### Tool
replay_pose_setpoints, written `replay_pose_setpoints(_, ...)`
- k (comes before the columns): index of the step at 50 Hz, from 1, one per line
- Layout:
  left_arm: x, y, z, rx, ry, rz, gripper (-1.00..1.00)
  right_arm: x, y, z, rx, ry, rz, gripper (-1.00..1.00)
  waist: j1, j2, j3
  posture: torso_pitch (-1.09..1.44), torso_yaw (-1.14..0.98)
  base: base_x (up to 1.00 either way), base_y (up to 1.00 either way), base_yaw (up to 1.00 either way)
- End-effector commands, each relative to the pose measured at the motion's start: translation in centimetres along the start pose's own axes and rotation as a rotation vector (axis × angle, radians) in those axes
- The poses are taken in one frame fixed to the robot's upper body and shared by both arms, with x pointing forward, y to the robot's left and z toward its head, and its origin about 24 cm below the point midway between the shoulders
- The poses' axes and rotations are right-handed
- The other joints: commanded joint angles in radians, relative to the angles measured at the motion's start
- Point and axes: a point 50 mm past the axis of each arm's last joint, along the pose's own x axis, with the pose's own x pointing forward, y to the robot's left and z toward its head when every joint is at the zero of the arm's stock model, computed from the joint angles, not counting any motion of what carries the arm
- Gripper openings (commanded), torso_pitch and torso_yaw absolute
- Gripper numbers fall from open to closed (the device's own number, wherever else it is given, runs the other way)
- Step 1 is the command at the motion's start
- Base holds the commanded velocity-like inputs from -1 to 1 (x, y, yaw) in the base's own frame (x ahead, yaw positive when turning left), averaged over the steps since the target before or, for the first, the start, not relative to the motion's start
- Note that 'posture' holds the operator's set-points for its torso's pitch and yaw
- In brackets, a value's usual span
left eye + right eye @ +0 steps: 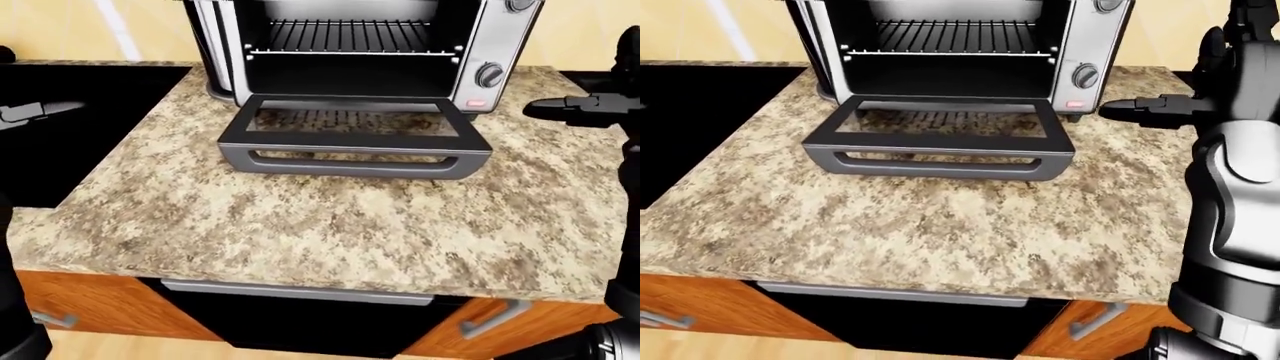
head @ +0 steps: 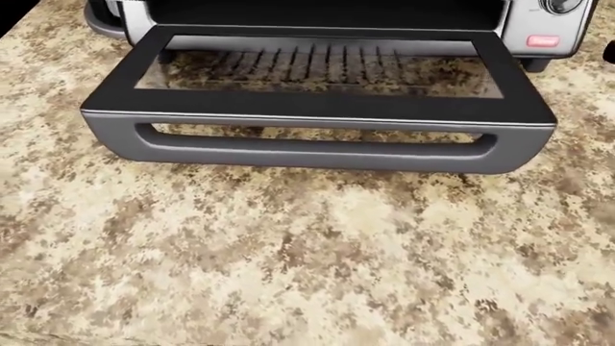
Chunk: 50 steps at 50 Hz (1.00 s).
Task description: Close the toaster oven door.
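The toaster oven [image 1: 350, 52] stands at the top of the left-eye view, on the speckled granite surface [image 1: 330, 225], and its door [image 1: 352, 135] is wide open, folded down flat so it lies level just above the stone. Through the glass pane you can see the mottled stone and a reflection of the rack bars. The grey handle [image 2: 317, 148] runs along the door's near edge, a long bar with a slot through it, and in the head view it is a band across the picture just above the middle. Inside the dark cavity the wire rack [image 1: 950, 34] sits level across the opening. On the oven's right panel there are two round knobs [image 1: 489, 74], with a small pink-red button [image 2: 543, 41] below them.

Over on the right of the right-eye view, the right hand [image 1: 1150, 110] is up at about door height, well apart from the handle, beside the oven's control panel; its dark fingers point left toward the oven and are not around anything, though whether they are spread or clenched I cannot tell. At the left edge of the left-eye view a grey tip of the left hand [image 1: 35, 112] shows over a black area, far from the door; its fingers can't be read either.

Below the surface's edge, orange-brown cabinet fronts [image 1: 100, 304] with grey pulls flank a black panel.
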Motion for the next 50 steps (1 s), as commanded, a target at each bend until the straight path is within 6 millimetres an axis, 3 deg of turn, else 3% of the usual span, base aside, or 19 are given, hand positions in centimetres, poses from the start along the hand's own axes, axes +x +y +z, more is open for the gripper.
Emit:
replay_pose_setpoints(1, 0.1, 0.3, 2.3, 0.006, -0.109, 0.013, 1.0, 0.1, -0.8, 2.4, -0.012, -0.103, -0.042, 1.0, 0.0, -0.001, -0.03, 0.0, 0.0, 0.0, 0.0, 0.0)
replay_pose_setpoints(6, 0.1, 0.3, 1.7, 0.024, -0.059, 0.002, 1.0, 0.4, -1.1, 2.4, -0.041, -0.099, -0.096, 1.0, 0.006, -0.009, -0.032, 0.0, 0.0, 0.0, 0.0, 0.0)
replay_pose_setpoints(15, 0.0, 0.0, 1.9, 0.062, -0.07, -0.026, 1.0, 0.4, -0.7, 2.3, -0.076, -0.093, -0.025, 1.0, 0.011, -0.014, -0.036, 0.0, 0.0, 0.0, 0.0, 0.0)
replay_pose_setpoints(32, -0.2, -0.7, 1.6, 0.066, -0.019, -0.077, 1.0, 1.8, -0.1, 1.8, -0.164, -0.084, -0.035, 1.0, 0.009, -0.007, -0.037, 0.0, 0.0, 0.0, 0.0, 0.0)
replay_pose_setpoints(34, -0.2, -0.7, 1.7, 0.061, -0.017, -0.074, 1.0, 2.0, -0.5, 1.2, -0.144, -0.016, -0.068, 1.0, 0.008, -0.007, -0.038, 0.0, 0.0, 0.0, 0.0, 0.0)
replay_pose_setpoints(37, -0.2, -0.7, 1.8, 0.056, -0.016, -0.078, 1.0, 2.0, -0.5, 1.4, -0.214, -0.073, -0.045, 1.0, 0.008, -0.008, -0.036, 0.0, 0.0, 0.0, 0.0, 0.0)
replay_pose_setpoints(50, -0.2, -0.7, 2.0, 0.054, -0.019, -0.076, 1.0, 1.6, -0.2, 0.6, -0.239, -0.048, -0.009, 1.0, 0.008, -0.008, -0.035, 0.0, 0.0, 0.0, 0.0, 0.0)
